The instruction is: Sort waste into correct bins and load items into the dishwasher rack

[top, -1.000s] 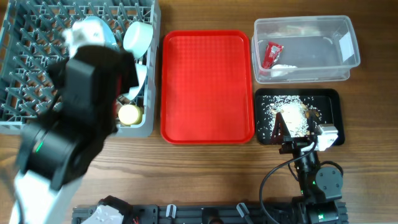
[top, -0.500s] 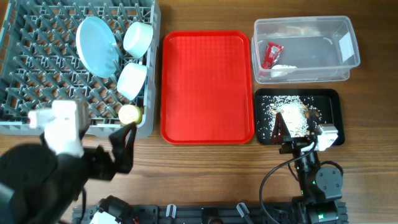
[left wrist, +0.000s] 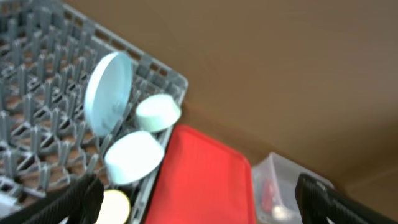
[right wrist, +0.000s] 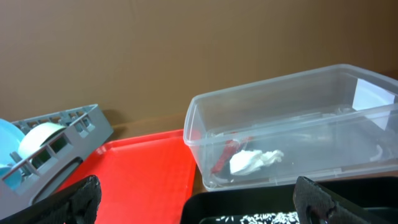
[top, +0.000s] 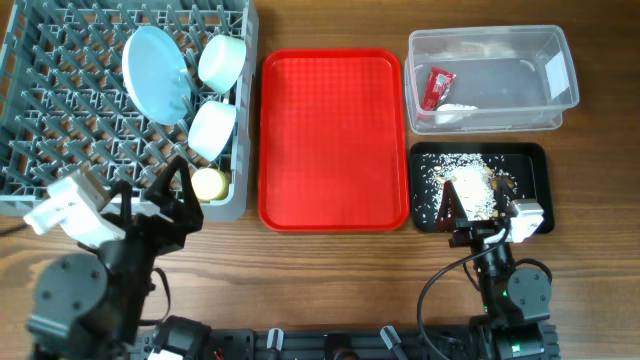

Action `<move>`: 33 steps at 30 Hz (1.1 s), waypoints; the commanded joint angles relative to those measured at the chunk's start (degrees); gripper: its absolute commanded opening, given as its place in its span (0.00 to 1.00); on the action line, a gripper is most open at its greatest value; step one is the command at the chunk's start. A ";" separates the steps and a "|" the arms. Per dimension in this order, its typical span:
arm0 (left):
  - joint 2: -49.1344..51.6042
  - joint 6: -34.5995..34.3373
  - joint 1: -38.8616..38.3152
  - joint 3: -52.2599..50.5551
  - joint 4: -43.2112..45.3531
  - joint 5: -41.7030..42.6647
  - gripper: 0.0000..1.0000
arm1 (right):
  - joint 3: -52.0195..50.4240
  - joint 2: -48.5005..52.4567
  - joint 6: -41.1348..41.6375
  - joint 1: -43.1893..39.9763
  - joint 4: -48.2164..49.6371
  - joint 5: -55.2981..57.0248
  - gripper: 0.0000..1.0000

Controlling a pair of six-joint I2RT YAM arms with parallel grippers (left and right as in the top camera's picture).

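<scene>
The grey dishwasher rack (top: 60,100) holds the pale blue plate (top: 155,72) on edge, two pale bowls (top: 222,60) (top: 212,130) and the yellow cup (top: 208,184). The fork and spoon are not visible. The clear tub (top: 560,95) holds the red wrapper (top: 437,88) and the white scrap (top: 455,112). The black tray (top: 535,170) holds beige crumbs (top: 470,180). My left gripper (top: 150,197) is open and empty at the rack's front edge. My right gripper (top: 480,215) is open and empty at the black tray's front edge.
The flat red serving tray (top: 333,140) lies between the rack and the bins. Bare wooden table runs along the front edge between both arms. The right arm's cable (top: 440,280) loops at the front right.
My left arm has pulled back from over the rack to the table's front left, uncovering the plate, bowls and cup. The right arm has not moved.
</scene>
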 commanded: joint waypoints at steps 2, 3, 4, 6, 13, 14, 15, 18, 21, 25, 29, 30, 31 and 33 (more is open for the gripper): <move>-12.61 -1.09 7.02 -17.14 10.82 6.23 1.00 | -0.04 -0.61 -0.94 -0.42 0.31 0.98 1.00; -14.86 -1.09 8.35 -19.87 12.24 7.13 1.00 | -0.04 -0.61 -0.92 -0.42 0.31 0.98 1.00; -16.98 -1.09 9.73 -22.32 13.27 8.07 1.00 | -0.04 -0.61 -0.94 -0.42 0.31 0.98 1.00; -20.70 -1.09 12.07 -26.23 13.99 9.66 1.00 | -0.04 -0.61 -0.94 -0.42 0.31 0.98 1.00; -30.03 -1.07 16.59 -36.39 14.27 10.84 1.00 | -0.04 -0.61 -0.90 -0.42 0.31 0.98 1.00; -30.03 -1.07 16.65 -37.33 14.71 10.32 1.00 | -0.04 -0.61 -0.92 -0.42 0.31 0.98 1.00; -30.03 -1.07 16.65 -37.99 15.17 9.94 1.00 | -0.04 -0.61 -0.92 -0.42 0.31 0.98 1.00; -30.03 -1.07 16.65 -42.45 19.58 8.96 1.00 | -0.04 -0.61 -0.94 -0.42 0.31 0.98 1.00; -30.03 -1.18 16.63 -47.32 25.88 9.27 1.00 | -0.04 -0.61 -0.96 -0.42 0.31 0.98 1.00; -30.03 -1.38 16.61 -53.02 33.00 10.49 1.00 | -0.04 -0.61 -0.94 -0.42 0.31 0.98 1.00; -30.03 -1.49 16.61 -57.51 36.20 10.49 1.00 | -0.04 -0.61 -0.92 -0.42 0.31 1.01 1.00; -30.03 -1.46 16.61 -58.31 38.60 10.51 1.00 | -0.04 -0.61 -0.92 -0.42 0.31 0.98 1.00; -30.03 -1.49 16.61 -59.12 40.81 10.47 1.00 | -0.04 -0.61 -0.92 -0.42 0.31 0.98 1.00; -30.03 -1.49 16.61 -59.74 41.53 10.47 1.00 | -0.04 -0.61 -0.92 -0.42 0.31 0.98 1.00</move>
